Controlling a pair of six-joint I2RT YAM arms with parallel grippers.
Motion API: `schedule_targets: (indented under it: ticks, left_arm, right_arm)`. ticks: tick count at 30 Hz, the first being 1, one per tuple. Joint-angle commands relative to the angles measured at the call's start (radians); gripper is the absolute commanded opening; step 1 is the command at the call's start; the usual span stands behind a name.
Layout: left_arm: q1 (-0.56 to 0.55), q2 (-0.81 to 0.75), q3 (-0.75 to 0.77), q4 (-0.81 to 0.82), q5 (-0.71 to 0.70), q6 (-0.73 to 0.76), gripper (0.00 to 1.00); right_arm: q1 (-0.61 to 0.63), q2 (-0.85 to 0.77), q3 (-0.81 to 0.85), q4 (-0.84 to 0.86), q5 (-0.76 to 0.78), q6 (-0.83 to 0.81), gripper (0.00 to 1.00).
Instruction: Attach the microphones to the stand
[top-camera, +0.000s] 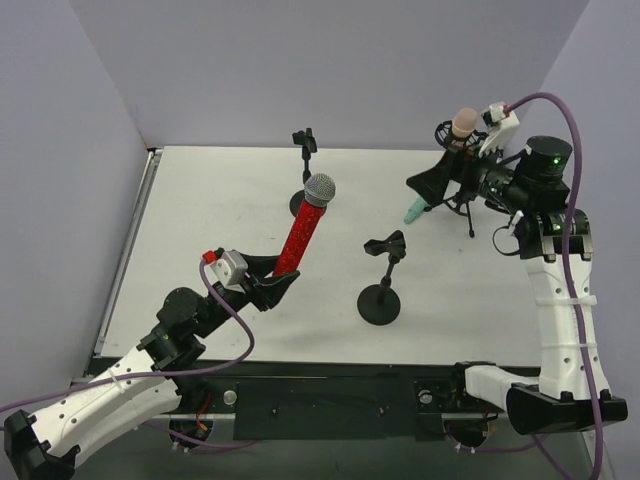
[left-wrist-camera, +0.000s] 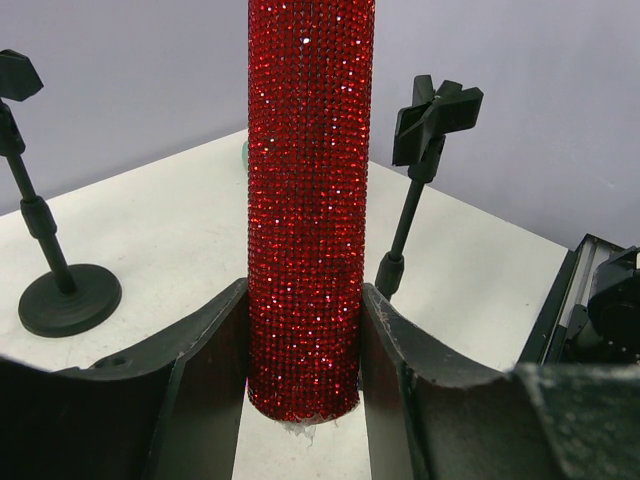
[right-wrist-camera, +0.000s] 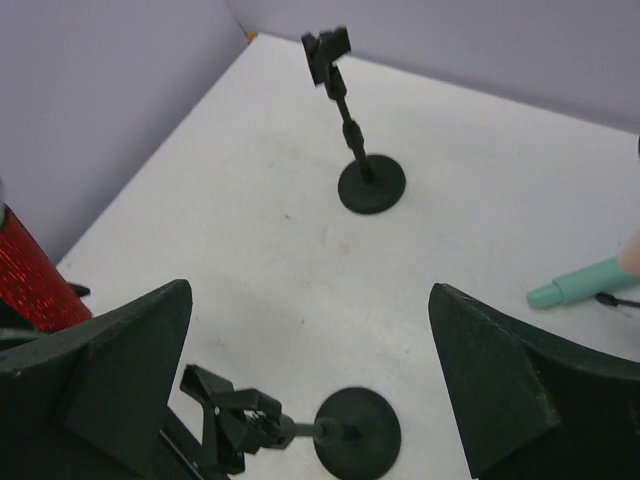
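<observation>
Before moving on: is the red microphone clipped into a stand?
No, the left gripper holds the red microphone up by its lower end.

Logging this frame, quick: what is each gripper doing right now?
Left gripper: closed on the red microphone, near its bottom end.
Right gripper: open, holding nothing.

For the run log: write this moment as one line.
left gripper: shut on red microphone | right gripper: open, empty | centre stand: clip empty

Glittery red microphone (left-wrist-camera: 305, 200); matt white table (top-camera: 220, 200)
</observation>
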Motion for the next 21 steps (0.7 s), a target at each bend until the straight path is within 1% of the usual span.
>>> schedule_targets:
  ticks: [1, 2, 3, 4, 5, 6, 7, 8, 9, 10, 11, 12, 16, 18, 21]
  left_arm:
    - [-0.004, -0.003, 0.017, 0.073, -0.007, -0.001, 0.0]
    - [-0.004, -0.002, 0.019, 0.073, -0.006, -0.001, 0.0]
    - [-0.004, -0.003, 0.022, 0.071, -0.004, -0.003, 0.0]
    - [-0.005, -0.005, 0.023, 0.067, -0.004, -0.003, 0.0]
    - [-0.004, -0.011, 0.026, 0.06, -0.007, -0.003, 0.0]
    - [-0.004, -0.017, 0.026, 0.053, -0.007, -0.004, 0.0]
    - [-0.004, -0.028, 0.023, 0.053, -0.012, -0.006, 0.0]
    - [-0.004, -0.034, 0.02, 0.053, -0.013, -0.009, 0.0]
    - [-0.004, -0.048, 0.011, 0.056, -0.016, -0.012, 0.0]
    - [-0.005, -0.049, 0.006, 0.057, -0.018, -0.013, 0.0]
    - [-0.005, -0.052, 0.005, 0.059, -0.019, -0.013, 0.0]
    - [-0.005, -0.054, 0.006, 0.057, -0.019, -0.012, 0.0]
    - [-0.007, -0.048, 0.016, 0.042, -0.013, -0.006, 0.0]
    - [-0.007, -0.052, 0.014, 0.039, -0.013, -0.006, 0.0]
    - [-0.008, -0.06, 0.009, 0.043, -0.013, -0.006, 0.0]
  right_arm:
    - [0.02, 0.061, 0.115, 0.333, 0.03, 0.237, 1.0]
    - [0.017, 0.096, 0.149, 0.419, -0.072, 0.292, 1.0]
    - [0.017, 0.11, 0.153, 0.488, -0.134, 0.345, 1.0]
    - [0.018, 0.125, 0.134, 0.677, -0.3, 0.441, 1.0]
    - [0.023, 0.13, 0.08, 0.814, -0.378, 0.505, 1.0]
    - [0.027, 0.123, 0.034, 1.06, -0.52, 0.632, 1.0]
    - [0.035, 0.116, -0.044, 1.204, -0.579, 0.679, 1.0]
    - [0.036, 0.101, -0.093, 1.423, -0.654, 0.758, 1.0]
    - [0.027, 0.095, -0.186, 1.522, -0.67, 0.797, 1.0]
    - [0.015, 0.08, -0.225, 1.72, -0.667, 0.869, 1.0]
    - [0.006, 0.072, -0.289, 1.777, -0.67, 0.886, 1.0]
    - [0.003, 0.052, -0.31, 1.758, -0.668, 0.849, 1.0]
    - [-0.026, -0.015, -0.388, 1.774, -0.672, 0.842, 1.0]
    - [-0.072, -0.043, -0.417, 1.773, -0.67, 0.85, 1.0]
    - [-0.124, -0.068, -0.504, 1.782, -0.672, 0.83, 1.0]
